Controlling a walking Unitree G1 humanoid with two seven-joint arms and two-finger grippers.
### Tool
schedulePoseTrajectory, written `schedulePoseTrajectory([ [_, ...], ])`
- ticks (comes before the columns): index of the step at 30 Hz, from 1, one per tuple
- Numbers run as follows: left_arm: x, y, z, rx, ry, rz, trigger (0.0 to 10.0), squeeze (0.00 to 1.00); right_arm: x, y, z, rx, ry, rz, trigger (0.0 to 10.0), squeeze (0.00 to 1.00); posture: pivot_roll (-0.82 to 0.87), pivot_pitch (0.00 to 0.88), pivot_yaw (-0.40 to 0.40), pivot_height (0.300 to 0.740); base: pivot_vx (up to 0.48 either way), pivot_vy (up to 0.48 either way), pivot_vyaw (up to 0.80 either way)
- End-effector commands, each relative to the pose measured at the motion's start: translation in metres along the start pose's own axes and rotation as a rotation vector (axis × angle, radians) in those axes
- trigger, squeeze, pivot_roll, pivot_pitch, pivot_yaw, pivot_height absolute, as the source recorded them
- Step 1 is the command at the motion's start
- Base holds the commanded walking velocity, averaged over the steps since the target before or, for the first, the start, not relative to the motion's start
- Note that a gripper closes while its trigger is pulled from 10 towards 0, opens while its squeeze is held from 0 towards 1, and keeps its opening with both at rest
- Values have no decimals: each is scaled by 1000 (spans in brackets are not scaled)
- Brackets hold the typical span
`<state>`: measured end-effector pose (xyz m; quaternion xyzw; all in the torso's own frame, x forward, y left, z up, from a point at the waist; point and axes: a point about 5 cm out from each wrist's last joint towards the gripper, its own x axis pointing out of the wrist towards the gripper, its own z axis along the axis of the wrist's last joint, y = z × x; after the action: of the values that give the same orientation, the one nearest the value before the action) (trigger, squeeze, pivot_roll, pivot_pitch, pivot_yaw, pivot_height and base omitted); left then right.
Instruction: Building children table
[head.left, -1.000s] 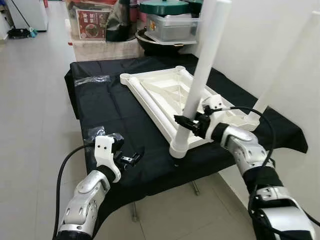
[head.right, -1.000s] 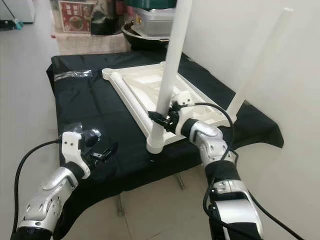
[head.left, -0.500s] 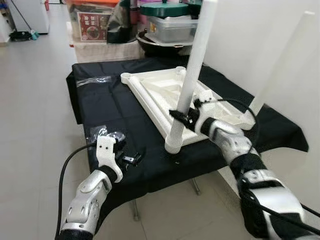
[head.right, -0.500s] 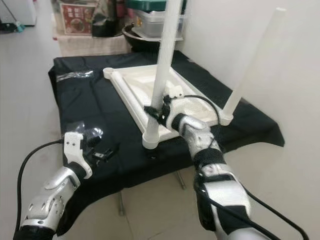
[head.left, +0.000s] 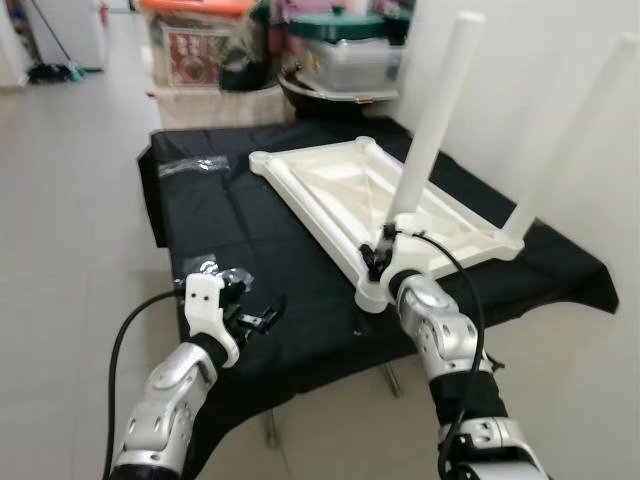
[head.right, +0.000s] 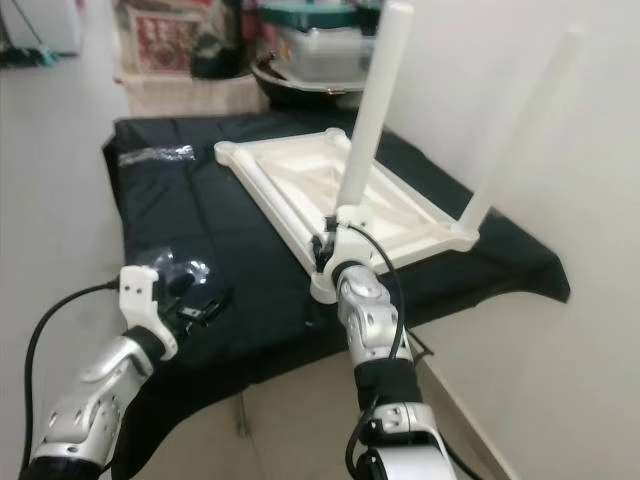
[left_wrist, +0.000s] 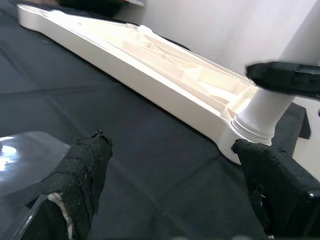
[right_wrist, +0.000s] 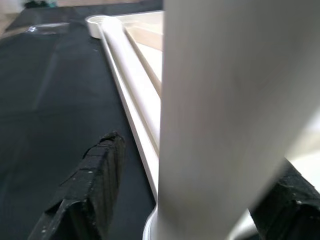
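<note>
The white tabletop (head.left: 372, 190) lies upside down on the black-covered bench (head.left: 230, 230), so the legs can be pushed into its corner sockets. The right tool (head.left: 377, 258) now sits low on the near leg (head.left: 428, 135), fingers apart around its base, where earlier it held higher and the leg leaned toward twelve o'clock; probably it presses the leg home. At eight o'clock the left tool (head.left: 262, 318) hovers open above the bench, near a clear plastic bag (head.left: 205, 268).

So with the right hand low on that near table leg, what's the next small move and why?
Probably let go and draw back. The right hand straddles the base of the near leg, which already stands upright in its corner socket of the tabletop. Whether it's fully tight can't be told.
</note>
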<state>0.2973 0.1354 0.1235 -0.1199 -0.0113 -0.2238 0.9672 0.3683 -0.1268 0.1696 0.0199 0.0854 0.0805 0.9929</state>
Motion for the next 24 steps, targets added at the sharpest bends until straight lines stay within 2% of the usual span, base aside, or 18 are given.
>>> schedulePoseTrajectory([
  [1,-1,1,-4,-13,12,7,10000,0,3,-1,19,-13,-69,49,10000,0,-11,0,-112,740,0,0,0],
  [2,-1,1,-4,-13,12,7,10000,0,3,-1,19,-13,-69,49,10000,0,-11,0,-112,740,0,0,0],
  [3,-1,1,-4,-14,10,8,10000,0,4,-2,31,0,-100,124,10000,0,-12,0,-115,740,0,0,0],
  [6,-1,1,-4,-14,10,8,10000,0,4,-3,40,9,-120,178,10000,0,-12,0,-115,740,0,0,0],
  [7,0,1,-4,-15,9,7,10000,0,1,-5,50,-20,-164,259,10000,0,-14,0,-116,740,0,0,0],
  [8,0,1,-4,-15,9,7,10000,0,1,-5,50,-20,-164,259,10000,0,-14,0,-116,740,0,0,0],
  [9,0,0,-3,-16,9,4,10000,0,-2,-10,56,-68,-205,362,10000,0,-14,0,-116,740,0,0,0],
  [10,0,0,-3,-16,9,4,10000,0,-2,-10,56,-68,-205,362,10000,0,-14,0,-116,740,0,0,0],
  [11,0,0,-3,-18,9,3,10000,0,-4,-16,56,-122,-217,446,10000,0,-13,0,-119,740,0,0,0],
  [12,0,0,-3,-18,9,3,10000,0,-4,-16,56,-122,-217,446,10000,0,-13,0,-119,740,0,0,0],
  [13,1,0,-3,-19,8,1,10000,0,-4,-19,52,-157,-207,530,10000,0,-13,0,-120,740,0,0,0],
  [14,1,0,-3,-19,8,1,10000,0,-4,-19,52,-157,-207,530,10000,0,-13,0,-120,740,0,0,0],
  [15,1,0,-3,-19,8,1,10000,0,-3,-21,47,-189,-183,598,7098,0,-9,0,-124,740,0,0,0],
  [16,2,0,-3,-19,7,1,10000,0,-1,-20,41,-212,-150,649,2078,0,-2,0,-131,740,0,0,0],
  [19,2,0,-4,-19,7,2,10000,0,0,-20,37,-224,-128,679,2078,0,-2,0,-131,740,0,0,0],
  [20,3,0,-4,-19,6,3,10000,0,2,-19,35,-234,-112,701,0,0,-2,0,-131,740,0,0,0],
  [23,2,0,-3,-19,5,4,10000,0,5,-17,35,-223,-101,702,0,0,-2,0,-131,740,0,0,0],
  [24,2,0,-4,-19,5,6,10000,0,10,-16,35,-193,-93,642,0,0,5,0,-135,740,0,0,0],
])
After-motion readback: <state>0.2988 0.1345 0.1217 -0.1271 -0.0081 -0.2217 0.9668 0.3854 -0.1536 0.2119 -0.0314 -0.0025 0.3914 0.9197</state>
